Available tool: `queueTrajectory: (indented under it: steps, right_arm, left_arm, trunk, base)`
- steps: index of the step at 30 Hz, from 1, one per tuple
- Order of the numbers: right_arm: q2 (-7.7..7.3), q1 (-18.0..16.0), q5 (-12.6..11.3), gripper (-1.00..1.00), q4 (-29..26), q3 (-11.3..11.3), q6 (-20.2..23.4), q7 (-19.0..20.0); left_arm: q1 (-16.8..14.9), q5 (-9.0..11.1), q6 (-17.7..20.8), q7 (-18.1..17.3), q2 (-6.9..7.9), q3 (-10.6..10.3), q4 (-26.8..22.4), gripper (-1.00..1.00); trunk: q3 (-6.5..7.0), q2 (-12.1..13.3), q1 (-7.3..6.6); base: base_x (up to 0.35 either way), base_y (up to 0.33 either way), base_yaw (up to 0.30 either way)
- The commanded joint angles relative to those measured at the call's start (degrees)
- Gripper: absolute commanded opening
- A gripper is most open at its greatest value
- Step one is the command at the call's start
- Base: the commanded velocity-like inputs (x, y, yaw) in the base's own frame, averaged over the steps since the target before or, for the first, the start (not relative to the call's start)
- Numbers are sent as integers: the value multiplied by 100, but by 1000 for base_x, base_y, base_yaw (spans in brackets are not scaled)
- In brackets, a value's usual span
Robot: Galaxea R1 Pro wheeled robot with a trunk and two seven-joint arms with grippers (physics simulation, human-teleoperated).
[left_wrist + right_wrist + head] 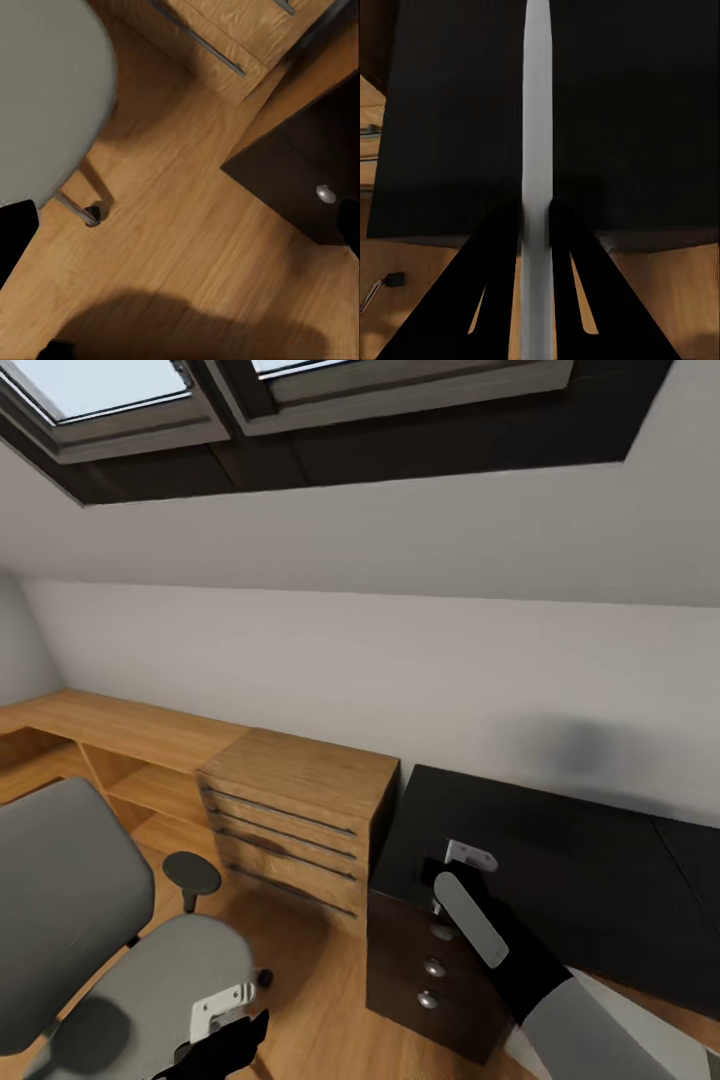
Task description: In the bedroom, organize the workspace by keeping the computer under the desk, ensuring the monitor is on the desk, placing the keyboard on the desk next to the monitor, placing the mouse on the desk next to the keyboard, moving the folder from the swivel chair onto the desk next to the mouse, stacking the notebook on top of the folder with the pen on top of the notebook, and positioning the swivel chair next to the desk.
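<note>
My right gripper [452, 882] is shut on the keyboard [470, 916], a slim silver-grey slab held edge-up over the left end of the black desk [570, 860]. In the right wrist view the keyboard [537, 112] runs as a pale strip between the two dark fingers [502, 247], above the glossy desk top [450, 112]. The grey swivel chair [75, 880] stands at the lower left. Just over its seat, my left gripper [225, 1025] is open with nothing in it. The left wrist view looks down at the chair seat [45, 90] and bare floor, with the fingers spread wide at the picture's edges.
A wooden dresser [300, 810] with bar handles stands between the chair and the desk's drawer unit [425, 970]. A low wooden shelf [110, 725] runs along the wall at the left. Skylights sit in the sloped ceiling. Wood floor [187, 240] lies open between chair and drawers.
</note>
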Motion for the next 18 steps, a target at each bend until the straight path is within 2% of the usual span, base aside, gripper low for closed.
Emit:
queueTrajectory:
  steps: [1, 8, 18]
  right_arm:
    - [-22, 2, -77, -100, -41, 18, 18, -69]
    - [-65, 33, -148, -100, -128, 15, 24, -196]
    - [-62, 35, -148, -100, -284, 19, 17, -467]
  left_arm:
    - [0, 56, 8, 60, 0, -59, 36, 100]
    - [0, 50, 3, 74, -4, -202, 192, 100]
    - [0, 50, 2, 75, -4, -210, 207, 100]
  trunk:
    - [-6, -5, 1]
    - [-5, -5, 1]
    - [-5, -5, 1]
  base:
    - [0, 0, -190]
    - [0, 0, -56]
    - [0, 0, -1]
